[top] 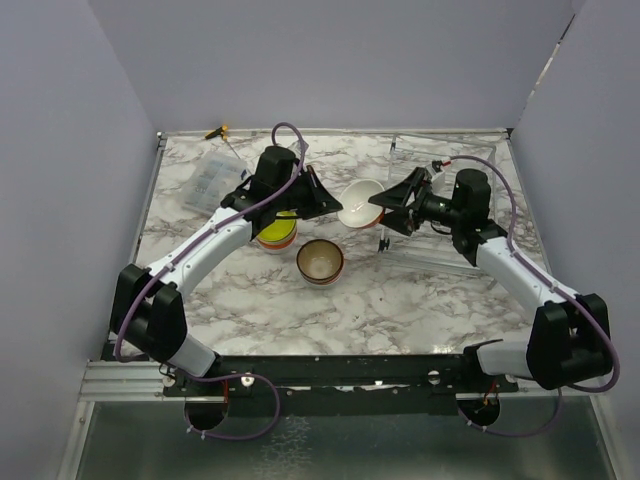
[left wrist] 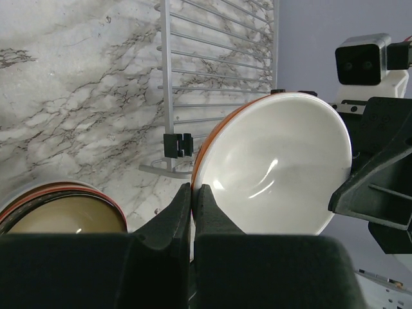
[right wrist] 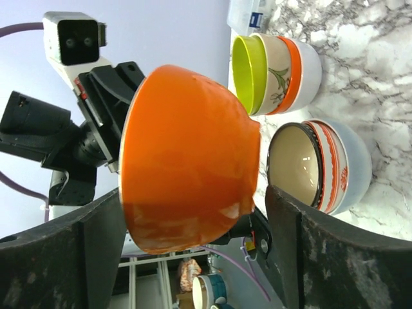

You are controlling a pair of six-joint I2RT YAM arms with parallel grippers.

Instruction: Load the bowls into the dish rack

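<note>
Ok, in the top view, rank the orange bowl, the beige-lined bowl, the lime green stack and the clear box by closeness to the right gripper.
1. orange bowl: between the right gripper fingers, mid-table.
2. beige-lined bowl: to the left, nearer the arm bases.
3. lime green stack: farther left.
4. clear box: far left, towards the back.

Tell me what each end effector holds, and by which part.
Left end effector pinches the orange bowl by its rim. Right end effector flanks it, open.

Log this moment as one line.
left tool: shut on orange bowl rim | right tool: open, astride it | bowl off table
</note>
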